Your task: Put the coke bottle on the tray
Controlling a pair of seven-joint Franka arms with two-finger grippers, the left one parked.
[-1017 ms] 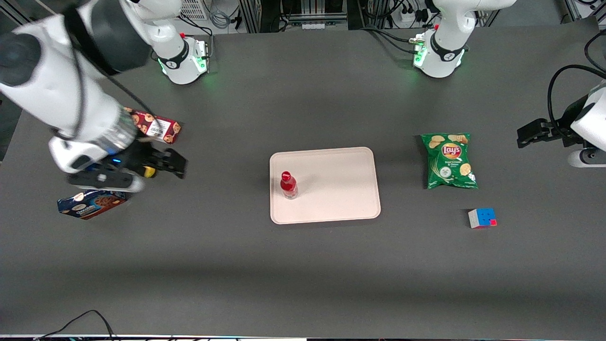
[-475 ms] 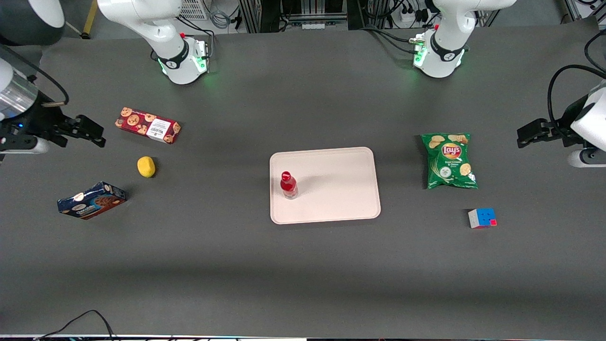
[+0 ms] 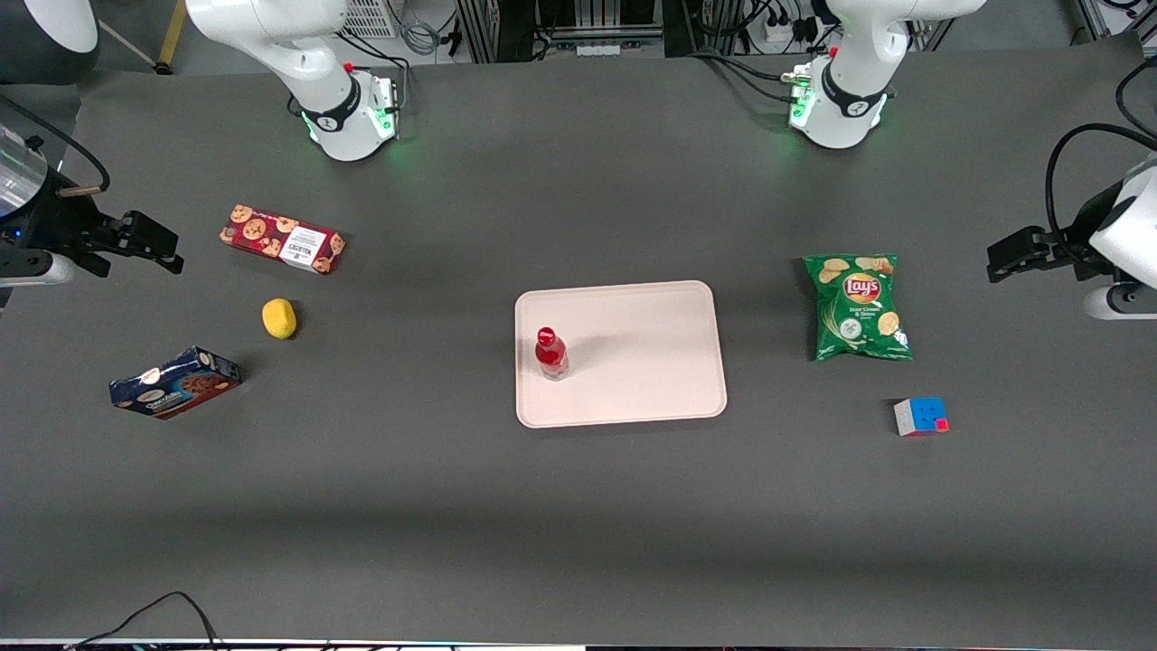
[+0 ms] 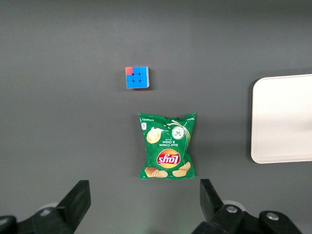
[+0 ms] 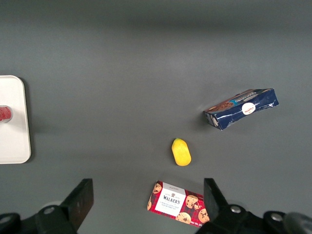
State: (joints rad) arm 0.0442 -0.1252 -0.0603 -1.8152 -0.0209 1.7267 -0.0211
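Coke bottle (image 3: 550,353) stands upright on the tray (image 3: 651,362) mid-counter, near its working-arm rim; placement looks done. Gripper (image 3: 149,244) sits at the counter's working-arm edge, jaws wide and empty, clear of everything.

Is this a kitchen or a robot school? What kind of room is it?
Most likely a robot lab, not a kitchen. Robot arms are bolted to a dark table, with cables and metal racks at its edge. The open gripper hangs at the working arm's end, and the coke bottle stands on the tray like practice props.
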